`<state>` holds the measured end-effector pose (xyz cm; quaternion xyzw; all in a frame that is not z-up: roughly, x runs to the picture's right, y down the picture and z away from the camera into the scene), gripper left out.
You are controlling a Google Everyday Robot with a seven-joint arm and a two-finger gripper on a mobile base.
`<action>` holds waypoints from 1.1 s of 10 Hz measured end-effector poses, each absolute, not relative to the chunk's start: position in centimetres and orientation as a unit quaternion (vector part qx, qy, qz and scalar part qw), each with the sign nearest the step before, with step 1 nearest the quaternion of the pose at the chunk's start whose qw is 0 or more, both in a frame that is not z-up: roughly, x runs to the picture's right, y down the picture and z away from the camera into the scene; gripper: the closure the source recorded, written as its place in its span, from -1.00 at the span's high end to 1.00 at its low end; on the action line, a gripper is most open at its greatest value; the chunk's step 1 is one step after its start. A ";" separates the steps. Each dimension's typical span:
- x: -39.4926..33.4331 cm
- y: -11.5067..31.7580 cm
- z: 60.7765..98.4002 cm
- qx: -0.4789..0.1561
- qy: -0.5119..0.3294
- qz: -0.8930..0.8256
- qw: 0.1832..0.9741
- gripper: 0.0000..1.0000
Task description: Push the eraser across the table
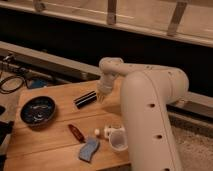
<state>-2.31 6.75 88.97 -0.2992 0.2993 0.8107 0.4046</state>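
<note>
The eraser (85, 99), a small black bar with a white lengthwise stripe, lies on the light wooden table (55, 125) near its far edge, angled. My gripper (101, 94) hangs at the end of the white arm, just right of the eraser's right end, close to it or touching it. The arm's wrist covers the gripper from above.
A dark round bowl (37, 110) sits at the table's left. A dark red oblong thing (76, 132) and a blue cloth-like piece (89, 149) lie near the front. Small white items (111, 132) and a clear cup (118, 140) sit beside my arm. Cables lie off the left.
</note>
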 end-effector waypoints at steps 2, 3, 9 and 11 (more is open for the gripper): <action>-3.4 5.5 89.4 -0.285 0.282 0.817 0.415 -0.97; -4.6 4.7 90.0 -0.280 0.275 0.817 0.422 -0.97; -5.5 5.7 93.0 -0.278 0.294 0.813 0.419 -0.97; -4.7 5.8 93.3 -0.275 0.302 0.815 0.411 -0.97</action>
